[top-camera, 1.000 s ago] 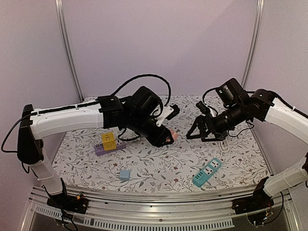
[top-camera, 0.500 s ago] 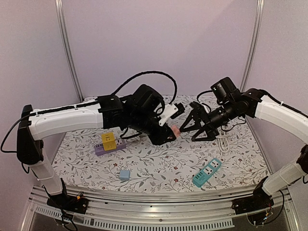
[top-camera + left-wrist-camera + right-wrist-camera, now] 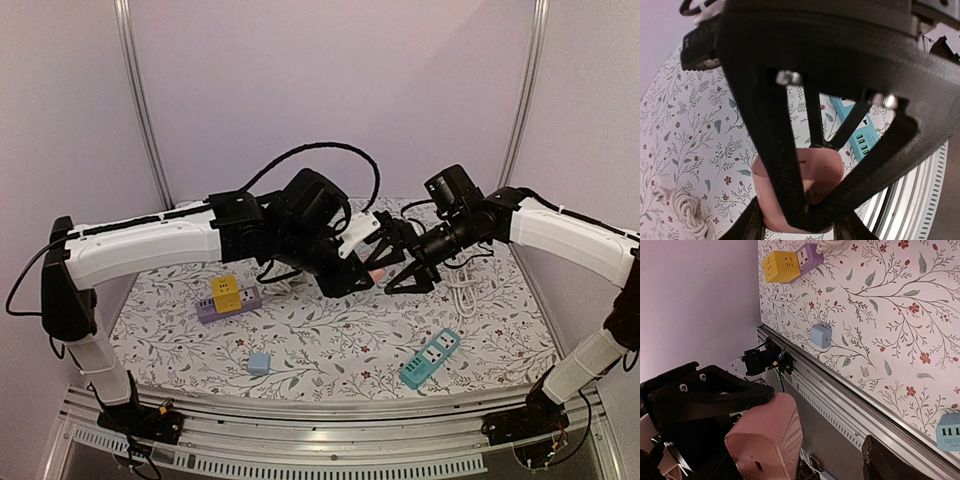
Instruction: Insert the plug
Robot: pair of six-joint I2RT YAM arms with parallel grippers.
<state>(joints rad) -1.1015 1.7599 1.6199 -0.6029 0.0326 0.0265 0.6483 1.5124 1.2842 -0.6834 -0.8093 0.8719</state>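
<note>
left pincer (image 3: 362, 282) on one pink plug (image 3: 767, 440), right pincer (image 3: 393, 266) near

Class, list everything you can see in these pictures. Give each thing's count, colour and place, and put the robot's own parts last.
pink plug block: one, pink, held in the air between the two arms
yellow socket cube: one, yellow, table left, against the purple power strip
purple power strip: one, purple, table left
small cube: one, light blue, near the front edge
teal power strip: one, teal, front right
cables: two, white, bundled, one table right, one by the purple power strip
table: one, floral cover
left gripper: one, black, shut on the pink plug block
right gripper: one, black, open, close beside the block
</note>
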